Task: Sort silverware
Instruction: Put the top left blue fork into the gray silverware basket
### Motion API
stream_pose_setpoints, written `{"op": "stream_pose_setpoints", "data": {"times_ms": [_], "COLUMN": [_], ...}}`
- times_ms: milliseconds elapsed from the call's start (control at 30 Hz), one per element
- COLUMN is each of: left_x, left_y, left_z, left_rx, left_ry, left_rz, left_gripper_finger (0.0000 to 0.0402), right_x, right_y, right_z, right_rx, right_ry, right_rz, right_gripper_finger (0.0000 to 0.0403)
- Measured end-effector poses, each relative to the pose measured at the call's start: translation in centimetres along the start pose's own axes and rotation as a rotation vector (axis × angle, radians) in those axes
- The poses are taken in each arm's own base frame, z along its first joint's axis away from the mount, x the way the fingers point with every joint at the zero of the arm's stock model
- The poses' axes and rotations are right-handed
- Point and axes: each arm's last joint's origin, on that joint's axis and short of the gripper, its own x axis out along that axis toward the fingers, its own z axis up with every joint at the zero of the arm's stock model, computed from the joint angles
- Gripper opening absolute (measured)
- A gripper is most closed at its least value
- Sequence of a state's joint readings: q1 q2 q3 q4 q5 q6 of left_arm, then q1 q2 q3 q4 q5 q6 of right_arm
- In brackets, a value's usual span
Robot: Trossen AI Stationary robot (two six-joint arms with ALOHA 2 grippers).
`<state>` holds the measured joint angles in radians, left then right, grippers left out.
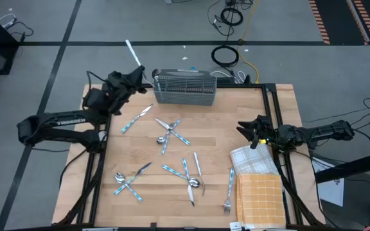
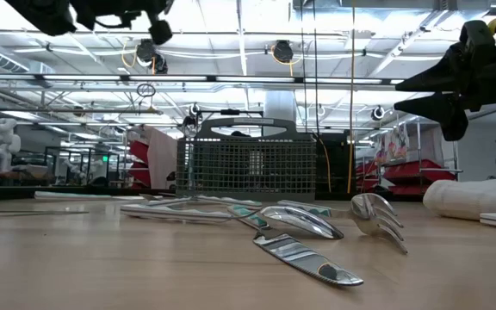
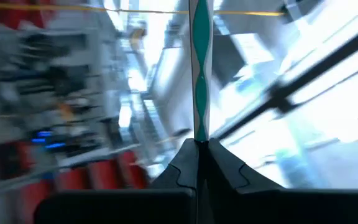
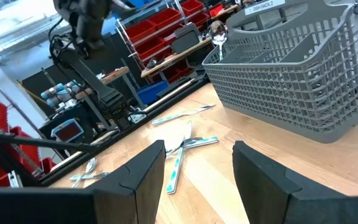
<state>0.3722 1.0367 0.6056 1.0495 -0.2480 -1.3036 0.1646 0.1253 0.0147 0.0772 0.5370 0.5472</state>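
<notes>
Silverware (image 1: 172,131): scattered mid-table, 6 o'clock of caddy (image 1: 185,87) | left gripper (image 1: 135,72): clamped on one piece (image 1: 132,52), raised at caddy's 9 o'clock | right gripper (image 1: 248,130): spread, empty, table's 3 o'clock | risk: thin handle slips or misses its compartment

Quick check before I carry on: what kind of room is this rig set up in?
Likely a robotics lab or workshop, not a kitchen: red storage bins on shelving, cables loose on a grey taped floor, and an open industrial ceiling with hanging lights behind the wooden table.
</notes>
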Motion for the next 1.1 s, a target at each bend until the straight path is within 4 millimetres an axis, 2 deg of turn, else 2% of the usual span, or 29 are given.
{"op": "stream_pose_setpoints", "data": {"times_ms": [100,233,367,500,567,667,733,833,967,1100], "left_x": [0.3,0.4,0.7,2.8,3.9,5.3,6.3,7.0,7.9,8.4], "left_y": [1.0,3.7,5.3,4.2,3.5,1.9,0.8,0.3,-0.4,0.4], "left_z": [-1.4,-3.1,-3.7,-3.3,-3.1,-2.6,-2.3,-2.0,-1.6,-1.5], "left_rx": [-0.051,-0.086,0.077,0.451,0.640,1.020,1.293,1.661,2.059,2.442], "left_ry": [0.046,0.239,0.411,0.559,0.636,0.725,0.731,0.690,0.611,0.709], "left_rz": [-0.024,0.101,0.196,0.205,0.270,0.378,0.451,0.604,0.758,0.907], "left_gripper_finger": [0.0015,0.0016,0.0015,0.0011,0.0011,0.0010,0.0010,0.0010,0.0010,0.0010], "right_x": [0.0,0.0,0.0,0.0,0.0,0.0,0.0,0.0,0.0,0.0], "right_y": [-0.1,-0.2,-0.2,-0.2,-0.2,-0.2,-0.2,-0.1,-0.1,-0.1], "right_z": [0.1,0.1,0.1,0.1,0.1,0.1,0.1,0.1,0.1,0.1], "right_rx": [0.022,0.044,0.071,0.102,0.118,0.145,0.162,0.185,0.207,0.227], "right_ry": [-0.019,-0.035,-0.036,-0.037,-0.037,-0.038,-0.037,-0.037,-0.037,-0.038], "right_rz": [-0.030,-0.053,-0.053,-0.053,-0.052,-0.052,-0.050,-0.048,-0.048,-0.048], "right_gripper_finger": [0.0178,0.0178,0.0178,0.0178,0.0178,0.0178,0.0178,0.0178,0.0178,0.0178]}}
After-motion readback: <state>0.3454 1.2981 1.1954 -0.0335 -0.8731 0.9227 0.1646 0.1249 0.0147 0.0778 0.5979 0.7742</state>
